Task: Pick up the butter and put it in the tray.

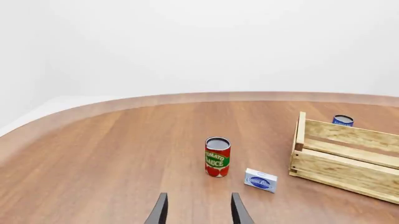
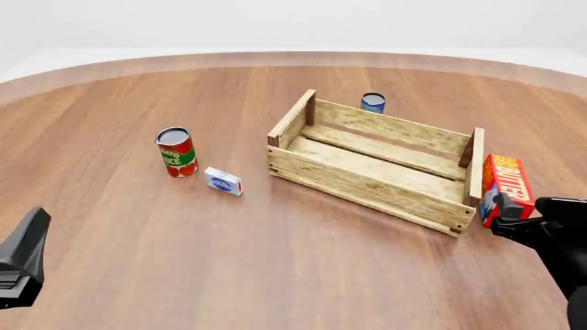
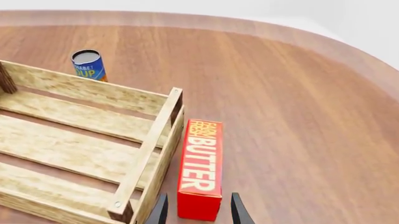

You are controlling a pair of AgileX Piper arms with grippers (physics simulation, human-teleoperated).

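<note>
The butter (image 2: 507, 185) is a red-orange carton with pale "BUTTER" lettering, lying on the table just outside the right end of the tray (image 2: 359, 180). In the right wrist view the butter (image 3: 201, 161) runs alongside the tray's end wall (image 3: 153, 144). My right gripper (image 3: 198, 213) is open, with one finger on each side of the carton's near end and a small gap on both sides. From the front, the right gripper (image 2: 504, 216) sits at the butter's near end. My left gripper (image 1: 198, 212) is open and empty at the near left (image 2: 27, 251).
A tomato sauce can (image 2: 176, 152) and a small white-blue box (image 2: 223, 181) stand left of the tray. A blue soup can (image 2: 372, 103) stands behind the tray's far wall. The table's curved edge runs along the back.
</note>
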